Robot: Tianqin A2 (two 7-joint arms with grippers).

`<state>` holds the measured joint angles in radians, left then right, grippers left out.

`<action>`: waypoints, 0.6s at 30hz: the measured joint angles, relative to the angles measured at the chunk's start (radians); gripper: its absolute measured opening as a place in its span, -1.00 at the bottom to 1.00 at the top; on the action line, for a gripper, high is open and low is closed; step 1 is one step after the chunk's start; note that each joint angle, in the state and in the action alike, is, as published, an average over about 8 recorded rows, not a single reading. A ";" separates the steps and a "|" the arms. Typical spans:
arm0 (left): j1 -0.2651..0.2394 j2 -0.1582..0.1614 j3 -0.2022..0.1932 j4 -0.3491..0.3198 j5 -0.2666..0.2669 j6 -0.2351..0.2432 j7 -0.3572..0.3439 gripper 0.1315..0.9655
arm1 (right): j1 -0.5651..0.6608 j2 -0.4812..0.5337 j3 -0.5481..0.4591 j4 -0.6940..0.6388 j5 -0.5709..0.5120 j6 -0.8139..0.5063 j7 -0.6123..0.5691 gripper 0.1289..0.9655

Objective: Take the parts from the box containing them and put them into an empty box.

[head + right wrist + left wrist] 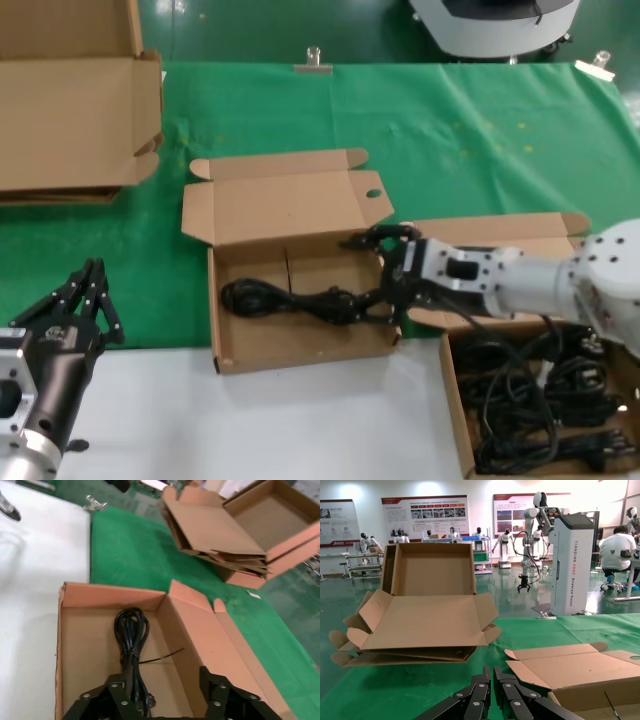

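A shallow mailer box (300, 352) stands open mid-table with one black power cord (300, 300) lying flat inside it. My right gripper (368, 280) is open over the box's right end, its jaws astride the cord's plug end. The right wrist view shows the cord (131, 635) on the box floor (90, 645), running beside one finger (116, 692) of the right gripper (162, 682). The box holding several more cords (530, 400) is at the lower right, its wall (452, 395) beside my right arm. My left gripper (88, 275) is shut and parked at the lower left; it also shows in the left wrist view (491, 672).
A stack of empty mailer boxes with spread flaps sits at the back left, also in the left wrist view (427, 605). The middle box's lid (280, 205) lies open toward the back. White table surface (300, 430) runs along the front, green mat (450, 130) behind.
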<state>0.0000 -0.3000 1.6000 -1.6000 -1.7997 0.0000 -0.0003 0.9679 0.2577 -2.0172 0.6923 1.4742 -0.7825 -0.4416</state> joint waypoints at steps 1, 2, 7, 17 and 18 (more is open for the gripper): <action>0.000 0.000 0.000 0.000 0.000 0.000 0.000 -0.90 | -0.013 0.016 0.000 0.037 -0.004 0.000 0.035 -0.31; 0.000 0.000 0.000 0.000 0.000 0.000 0.000 -0.90 | -0.027 0.032 0.000 0.075 -0.008 0.001 0.070 -0.26; 0.000 0.000 0.000 0.000 0.000 0.000 0.000 -0.90 | -0.095 0.112 0.016 0.247 -0.017 0.013 0.226 -0.01; 0.000 0.000 0.000 0.000 0.000 0.000 0.000 -0.89 | -0.155 0.172 0.043 0.367 -0.008 0.033 0.317 0.49; 0.000 0.000 0.000 0.000 0.000 0.000 0.000 -0.88 | -0.159 0.172 0.045 0.370 -0.006 0.036 0.318 0.54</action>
<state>0.0000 -0.3000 1.6000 -1.6000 -1.7997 0.0000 -0.0003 0.8092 0.4295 -1.9722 1.0620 1.4681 -0.7462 -0.1240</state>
